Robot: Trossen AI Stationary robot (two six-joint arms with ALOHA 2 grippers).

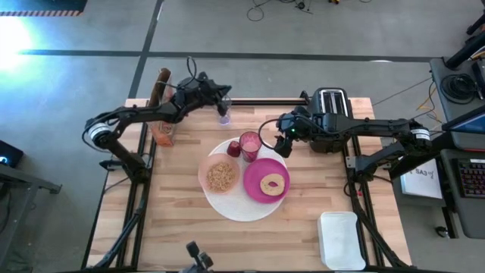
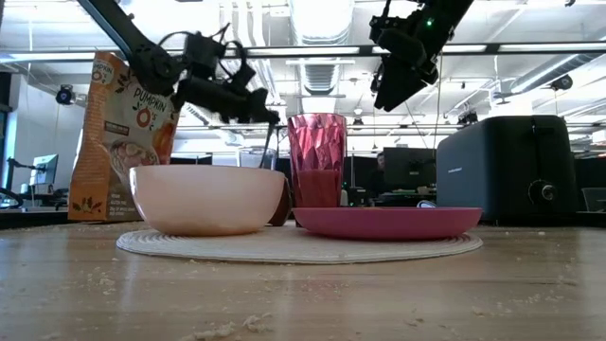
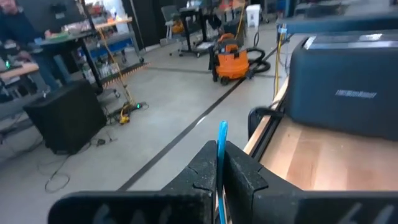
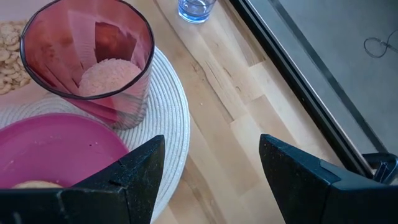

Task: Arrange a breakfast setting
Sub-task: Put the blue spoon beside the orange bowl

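A: Left to right, quick. One cereal bag at the desk's left edge. Left pincer raised at the far edge above one clear glass, pressed together on one teal-handled spoon.

B: Setting?

A: One white placemat mid-desk: one peach bowl, one red fruit, one pink cup, one magenta plate with one bagel. Right pincer spread, holding nothing, just right of the cup. One toaster far right, one white tub near.

B: View differences?

A: Only the left wrist view shows the spoon handle between the fingers; the low view hides the bagel
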